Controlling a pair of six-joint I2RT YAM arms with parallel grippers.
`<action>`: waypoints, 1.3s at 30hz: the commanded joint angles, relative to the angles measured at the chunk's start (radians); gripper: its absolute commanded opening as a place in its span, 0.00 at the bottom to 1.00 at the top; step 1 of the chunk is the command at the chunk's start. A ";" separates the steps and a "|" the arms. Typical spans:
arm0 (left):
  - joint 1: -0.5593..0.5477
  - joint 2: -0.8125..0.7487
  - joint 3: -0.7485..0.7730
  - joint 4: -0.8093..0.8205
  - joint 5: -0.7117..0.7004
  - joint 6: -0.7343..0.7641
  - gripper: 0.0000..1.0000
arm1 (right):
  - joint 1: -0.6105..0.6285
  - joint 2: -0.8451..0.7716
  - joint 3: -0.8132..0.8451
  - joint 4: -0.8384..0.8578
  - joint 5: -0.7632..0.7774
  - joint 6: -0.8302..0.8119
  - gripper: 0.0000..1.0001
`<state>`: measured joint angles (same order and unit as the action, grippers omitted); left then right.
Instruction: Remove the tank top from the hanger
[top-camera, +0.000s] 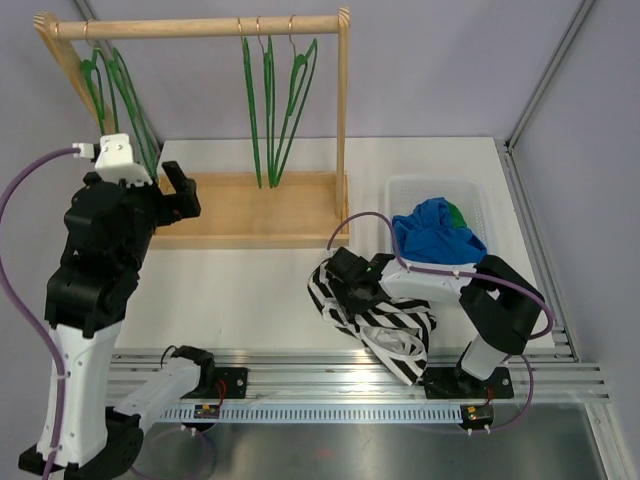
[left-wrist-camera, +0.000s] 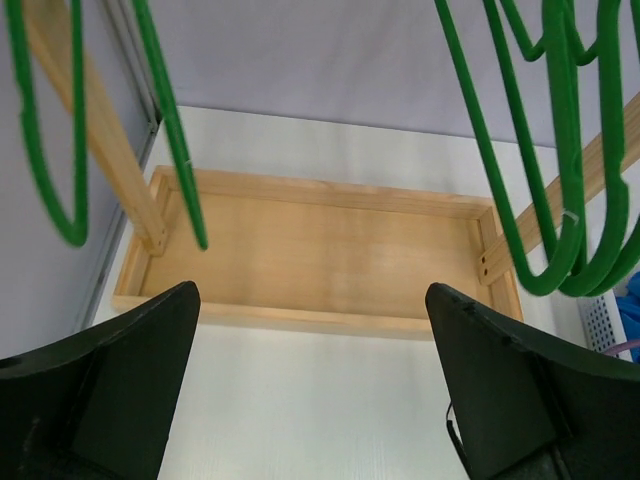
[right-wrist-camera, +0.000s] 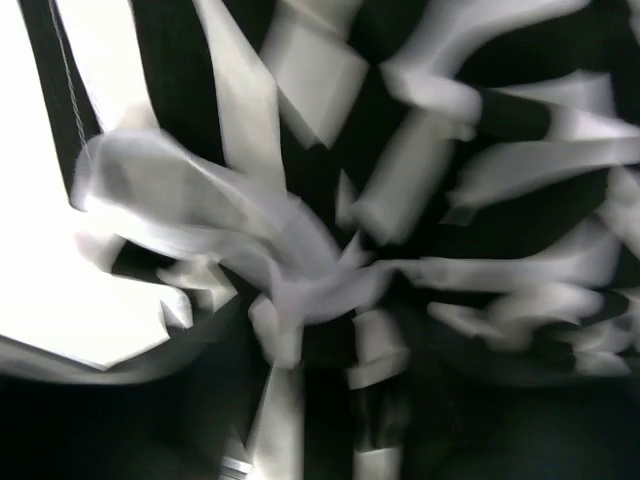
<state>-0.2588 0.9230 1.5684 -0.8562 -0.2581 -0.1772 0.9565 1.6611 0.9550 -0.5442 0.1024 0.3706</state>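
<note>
The tank top (top-camera: 372, 322), black with white stripes, lies crumpled on the table in front of the right arm, off any hanger. My right gripper (top-camera: 345, 278) is pressed down into its left end. The right wrist view is a blur of striped cloth (right-wrist-camera: 330, 250), and the jaws show dark and blurred at the bottom of it. Green hangers (top-camera: 272, 100) hang bare on the wooden rail, with more of them (top-camera: 112, 88) at its left end. My left gripper (left-wrist-camera: 310, 295) is raised by the rack's left side, open and holding nothing, with green hangers (left-wrist-camera: 560, 150) above it.
The wooden rack (top-camera: 250, 210) has a tray-like base and upright posts at the back of the table. A white basket (top-camera: 478, 192) at the right holds a blue garment (top-camera: 432, 232). Metal rails run along the near edge.
</note>
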 joint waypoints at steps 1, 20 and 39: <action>0.003 -0.102 -0.057 0.078 -0.111 0.011 0.99 | 0.028 0.061 0.002 0.085 -0.062 0.031 0.51; 0.003 -0.357 -0.416 0.289 -0.236 0.097 0.99 | 0.051 -0.314 0.405 -0.202 0.164 -0.009 0.00; 0.003 -0.395 -0.436 0.316 -0.314 0.100 0.99 | -0.265 -0.362 0.927 -0.455 0.507 -0.311 0.00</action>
<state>-0.2588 0.5308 1.1362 -0.6056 -0.5385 -0.0849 0.7361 1.3113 1.8473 -1.0378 0.5522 0.1551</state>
